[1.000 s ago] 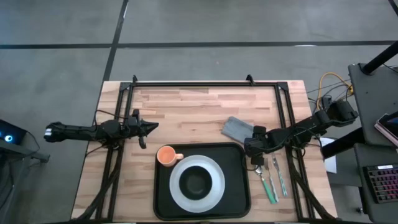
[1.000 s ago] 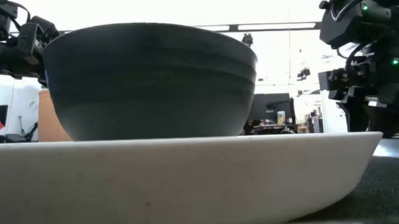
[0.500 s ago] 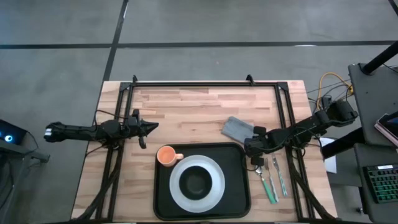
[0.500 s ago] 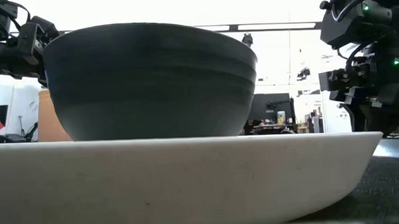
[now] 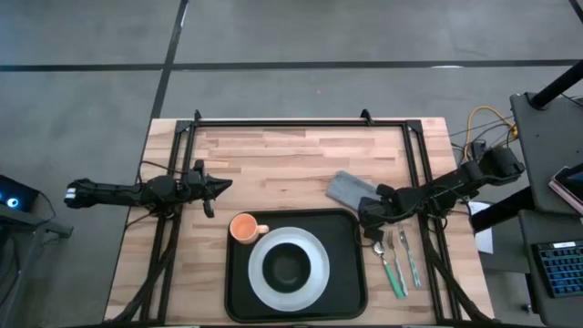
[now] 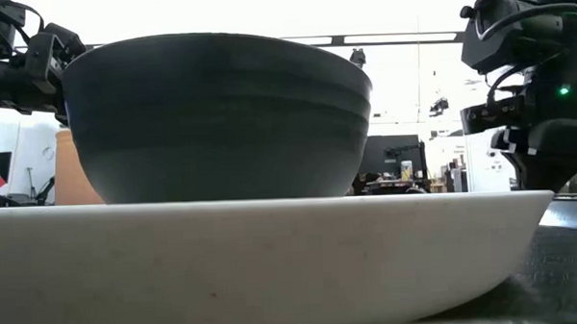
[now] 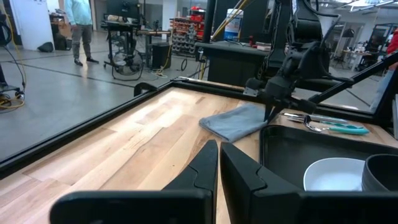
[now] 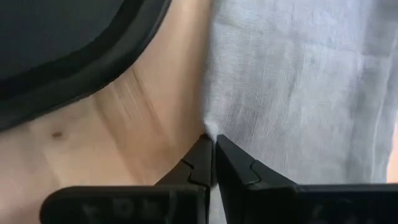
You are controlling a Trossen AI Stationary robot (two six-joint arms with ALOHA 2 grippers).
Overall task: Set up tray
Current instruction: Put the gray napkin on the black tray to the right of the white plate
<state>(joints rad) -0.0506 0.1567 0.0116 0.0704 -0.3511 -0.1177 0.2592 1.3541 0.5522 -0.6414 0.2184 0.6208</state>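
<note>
From above, the tray (image 5: pixel 351 273) lies on the table (image 5: pixel 273 155) just beside the right tool (image 5: pixel 366 217), which hangs over the gap between the tray's far right corner and a grey napkin (image 5: pixel 347 189). The tray already carries a white plate (image 5: pixel 314 246) with a dark bowl (image 5: pixel 288 266) and an orange cup (image 5: pixel 243 228). Cutlery (image 5: pixel 401 264) lies off the tray, next to this tool. The left tool (image 5: pixel 219 185) waits well apart from the tray, over bare wood.

At table height the bowl (image 6: pixel 220 116) and plate (image 6: pixel 272 249) fill the picture; the right arm shows beside them, its tool hidden.

The left wrist camera shows the left tool (image 7: pixel 219 163) pressed together and holding nothing, with the napkin (image 7: pixel 236 121) and tray (image 7: pixel 280 152) ahead of it.

The right wrist camera shows the right tool (image 8: pixel 211 152) pressed together with its tips at the napkin's (image 8: pixel 298 87) edge. Whether cloth is caught between them I cannot tell. The tray's rim (image 8: pixel 81 74) lies just beside.

The tray looks stiff, smooth and probably slippery, and loaded with crockery it would be heavy and prone to tip. Its raised rim is the sensible place to grip, ideally on opposite sides. The napkin is soft and limp, so an edge pinch should lift it.
</note>
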